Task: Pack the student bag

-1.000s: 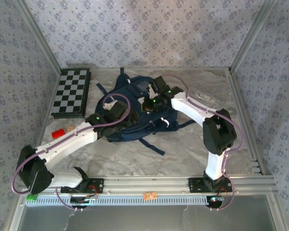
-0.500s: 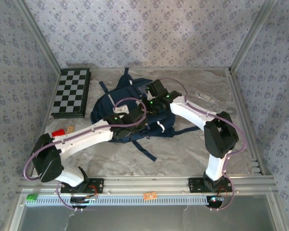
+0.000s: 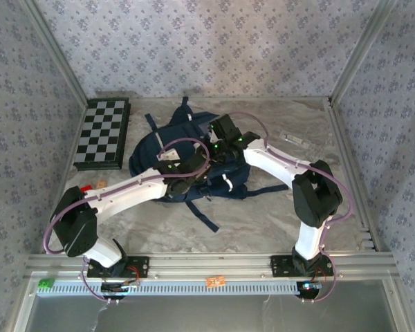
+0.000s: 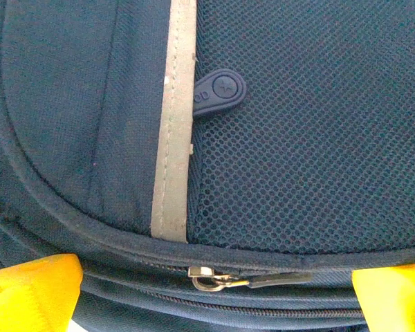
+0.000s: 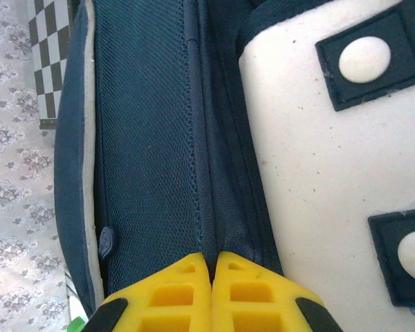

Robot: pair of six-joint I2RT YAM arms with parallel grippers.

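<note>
The navy student bag (image 3: 149,149) lies mid-table with both arms over it. My left gripper (image 4: 214,297) is open, its yellow fingertips (image 4: 28,290) wide apart just above the bag's front. A metal zipper pull (image 4: 221,280) lies between them, untouched, below a grey stripe (image 4: 173,124) and a mesh pocket (image 4: 311,138). In the top view this gripper (image 3: 194,178) hovers over the bag's near side. My right gripper (image 5: 211,266) is shut, pinching a navy fabric seam of the bag (image 5: 159,138) beside its white patch (image 5: 318,159). From above it (image 3: 218,149) sits on the bag's middle.
A folded chessboard (image 3: 102,133) lies at the back left. A small red block (image 3: 85,188) and a tan piece (image 3: 100,184) sit by the left arm. A clear item (image 3: 294,139) lies at the back right. A loose bag strap (image 3: 202,214) trails toward the front.
My left gripper has turned and dipped slightly over the bag, still open. The bag has shifted and bunched slightly. The right gripper keeps its pinch.
</note>
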